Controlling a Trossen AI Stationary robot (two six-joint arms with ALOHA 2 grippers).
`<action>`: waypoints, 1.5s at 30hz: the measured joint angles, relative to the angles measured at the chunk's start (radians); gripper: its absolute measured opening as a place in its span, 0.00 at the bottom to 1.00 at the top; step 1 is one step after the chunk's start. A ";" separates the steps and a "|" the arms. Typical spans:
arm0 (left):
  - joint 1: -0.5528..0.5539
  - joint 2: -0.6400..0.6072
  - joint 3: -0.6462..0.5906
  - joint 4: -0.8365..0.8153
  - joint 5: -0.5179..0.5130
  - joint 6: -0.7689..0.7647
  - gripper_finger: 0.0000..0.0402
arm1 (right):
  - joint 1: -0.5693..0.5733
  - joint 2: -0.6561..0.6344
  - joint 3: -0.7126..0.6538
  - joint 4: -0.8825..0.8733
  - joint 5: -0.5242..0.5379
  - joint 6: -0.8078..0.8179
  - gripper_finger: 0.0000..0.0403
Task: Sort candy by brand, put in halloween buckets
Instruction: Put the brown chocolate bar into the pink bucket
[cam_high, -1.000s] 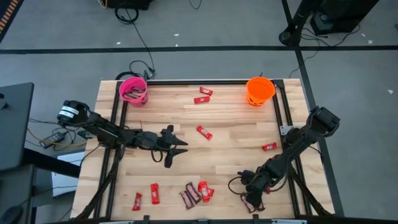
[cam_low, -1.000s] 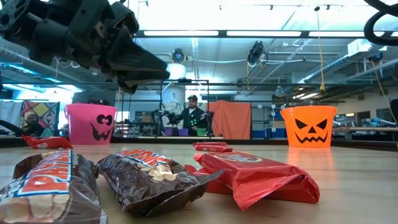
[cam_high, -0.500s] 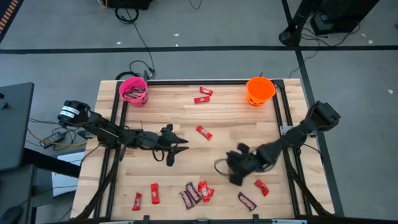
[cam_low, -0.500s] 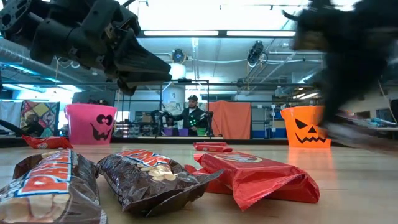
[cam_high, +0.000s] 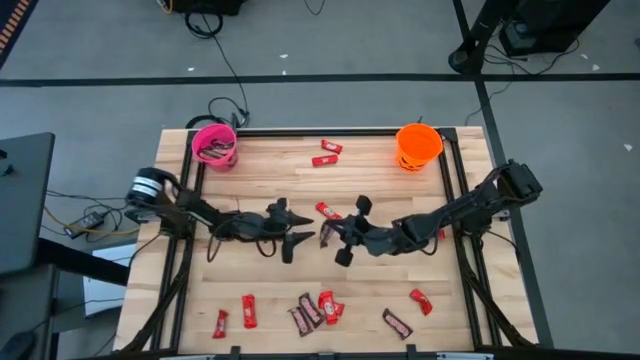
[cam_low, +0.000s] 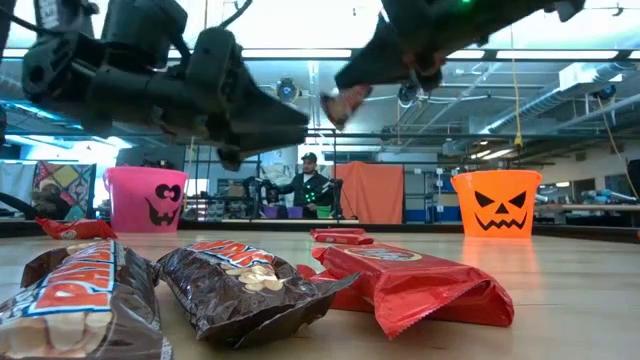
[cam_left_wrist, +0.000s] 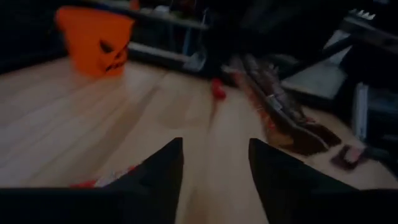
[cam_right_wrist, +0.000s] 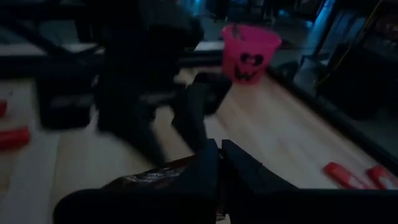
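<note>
"Brown bar in the right gripper, is it?" asks the first.

"So it seems," says the second. "The right wrist view shows the fingers pinched tight on a dark wrapper. It is dim there, so the brand is a guess. From above, that gripper hangs over the middle of the frame, just beside a red bar lying on the table."

"And the left gripper?"

"Just left of it, nose to nose, fingers spread wide with nothing between them. It looks like a handover: the pink bucket sits at the upper left, on the left arm's side, with dark wrappers already in it. The orange bucket is at the upper right."

"How should the pass go?"

"The free end of the bar ought to enter squarely between the open fingers. The left should close fully before the right lets go, since a slick wrapper held by one corner could slip. Both should stay high enough to clear the red bar below. Much of the rest of the candy waits along the bottom edge."
</note>
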 joint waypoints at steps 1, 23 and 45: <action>0.003 0.024 0.013 0.033 0.013 0.016 0.51 | -0.008 0.000 0.000 0.013 -0.001 -0.011 0.04; 0.060 0.134 0.176 0.013 0.084 -0.064 0.77 | -0.012 0.000 0.000 0.012 -0.055 -0.217 0.04; 0.187 -0.194 0.175 -0.718 0.160 -0.241 0.20 | 0.002 0.000 0.000 -0.143 0.036 0.056 0.42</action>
